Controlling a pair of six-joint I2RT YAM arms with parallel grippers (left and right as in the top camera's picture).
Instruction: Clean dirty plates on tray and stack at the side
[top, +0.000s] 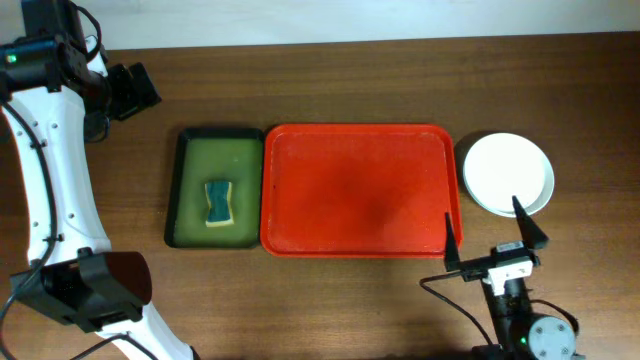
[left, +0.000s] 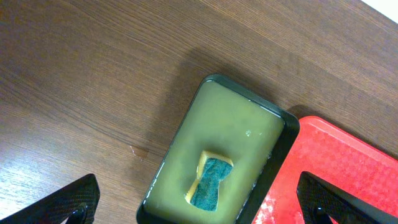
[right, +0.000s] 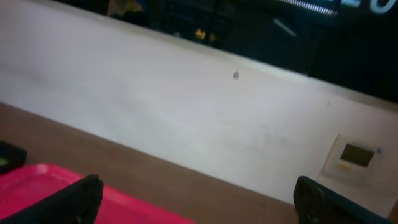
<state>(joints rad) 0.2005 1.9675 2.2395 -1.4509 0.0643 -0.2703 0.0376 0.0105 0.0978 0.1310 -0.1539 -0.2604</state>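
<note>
The red tray (top: 360, 190) lies bare in the middle of the table (top: 330, 300), no plate and no visible smear on it, so the clearing part of the job looks done. The dirty plates (top: 507, 170) sit in a stack on the wood just off the tray's rim at about 3 o'clock from its centre. The white one is on top, and a second rim peeks out at the stack's 5 o'clock; how many lie beneath cannot be counted from here. That spot fits "at the side": off the tray but close to it. At 9 o'clock, touching the red tray, stands the green tray (top: 172, 190) with the sponge (top: 218, 203) lying flat in it. The right gripper (top: 482, 212) hovers at roughly 4 o'clock from the tray centre, jaws spread wide and empty, fingertips pointing toward the stack, which reads as a release posture. The left gripper (left: 198, 177) hangs far out at 10 o'clock, fingers wide apart with nothing between them, looking down on the wash tray, out of the other arm's way
</note>
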